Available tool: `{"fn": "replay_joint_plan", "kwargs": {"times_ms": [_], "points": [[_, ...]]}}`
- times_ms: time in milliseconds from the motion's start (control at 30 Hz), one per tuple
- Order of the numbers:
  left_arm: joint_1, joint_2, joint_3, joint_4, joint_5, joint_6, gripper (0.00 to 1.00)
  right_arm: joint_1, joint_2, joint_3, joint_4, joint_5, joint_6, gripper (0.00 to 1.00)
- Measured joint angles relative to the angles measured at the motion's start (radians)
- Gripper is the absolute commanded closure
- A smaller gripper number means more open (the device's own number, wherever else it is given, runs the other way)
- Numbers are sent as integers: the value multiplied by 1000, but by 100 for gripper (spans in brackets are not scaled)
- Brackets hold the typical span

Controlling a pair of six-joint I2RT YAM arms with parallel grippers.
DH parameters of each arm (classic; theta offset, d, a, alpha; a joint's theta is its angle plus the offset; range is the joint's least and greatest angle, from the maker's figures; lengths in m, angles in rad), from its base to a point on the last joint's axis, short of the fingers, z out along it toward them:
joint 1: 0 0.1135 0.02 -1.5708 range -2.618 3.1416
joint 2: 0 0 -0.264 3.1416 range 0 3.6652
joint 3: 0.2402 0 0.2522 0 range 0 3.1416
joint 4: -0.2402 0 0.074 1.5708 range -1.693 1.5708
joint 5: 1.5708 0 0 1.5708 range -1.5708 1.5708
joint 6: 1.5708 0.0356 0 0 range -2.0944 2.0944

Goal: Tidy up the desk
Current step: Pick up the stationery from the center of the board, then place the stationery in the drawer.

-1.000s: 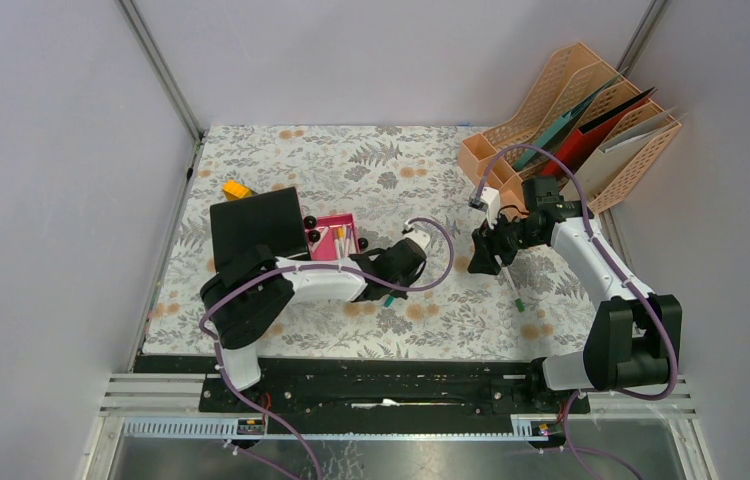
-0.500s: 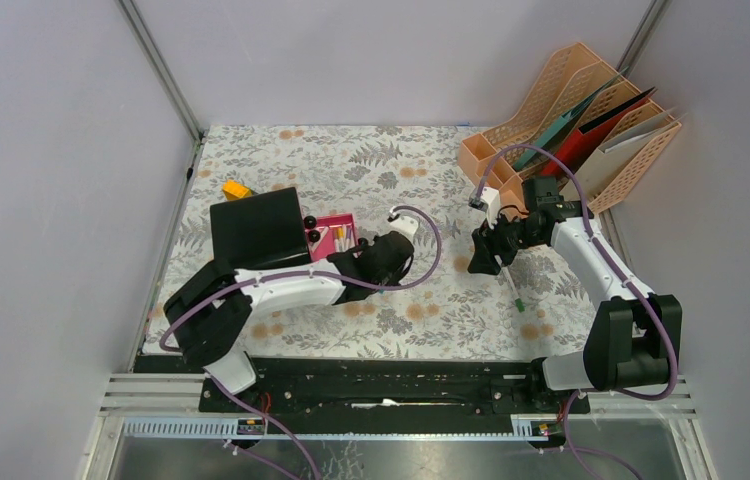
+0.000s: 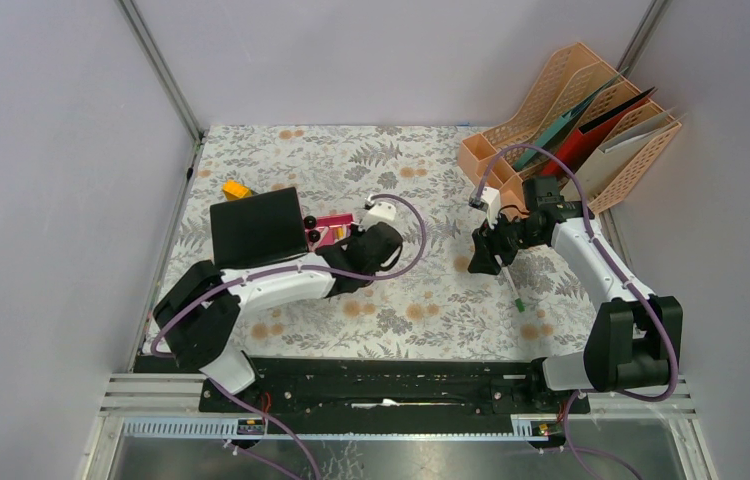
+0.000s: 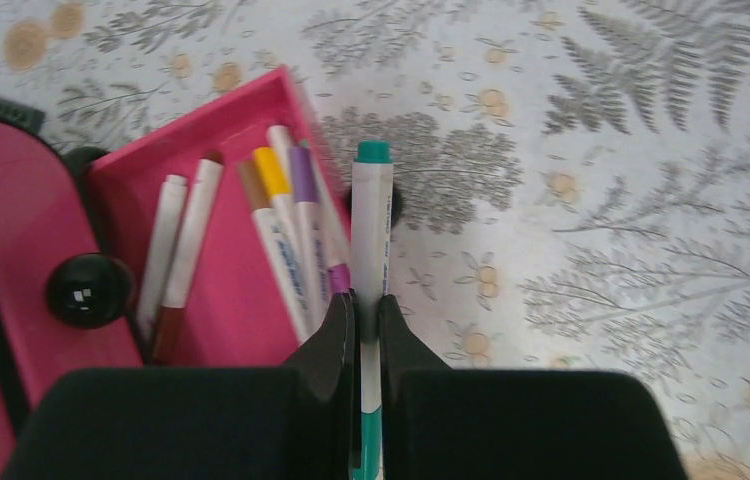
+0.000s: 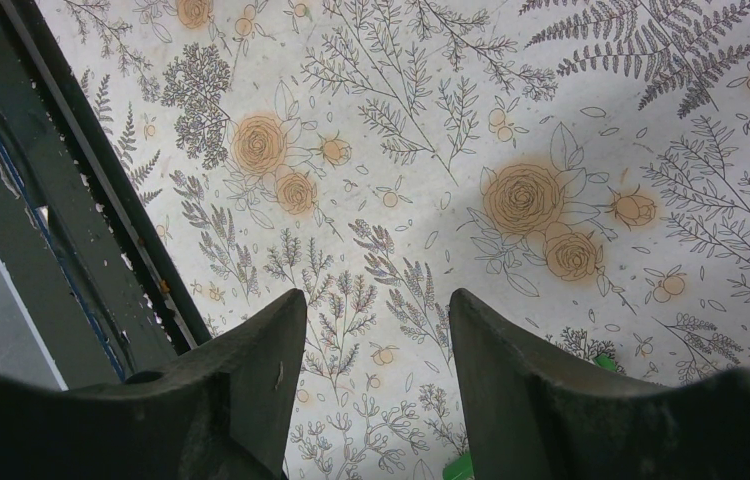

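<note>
The desk is a tabletop under pale fern-and-flower cloth. My left gripper is shut on a white marker with a teal cap, which points forward along the right wall of a pink tray. Several markers lie in that tray. From above, the left gripper hangs at the pink tray's near right corner. My right gripper stands open over bare cloth, its fingers holding nothing. A green pen lies just in front of it.
A black notebook lies left of the tray, with a yellow object behind it. Black round knobs sit by the tray. An orange file rack with folders stands back right. A black slotted rail edges the desk.
My left arm has swung back and to the left with the teal marker, from the middle of the desk to the pink tray. The right arm has not moved.
</note>
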Motion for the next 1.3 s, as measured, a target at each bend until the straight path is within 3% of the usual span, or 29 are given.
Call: {"fn": "replay_joint_plan", "kwargs": {"times_ms": [400, 533, 633, 900, 1167, 1300], "points": [[117, 3, 0, -33, -61, -1, 99, 0, -1, 0, 0, 0, 0, 39], [142, 40, 15, -40, -80, -1, 68, 0, -1, 0, 0, 0, 0, 39], [152, 74, 32, -53, -97, -5, 50, 0, -1, 0, 0, 0, 0, 39], [154, 76, 48, -64, -58, -9, 38, 0, -1, 0, 0, 5, 0, 39], [155, -133, -50, 77, 228, 23, 15, -7, -20, -8, 8, 62, 5, 38], [155, -217, -128, 177, 388, 29, 10, -8, -43, -20, 18, 140, 9, 38]]}}
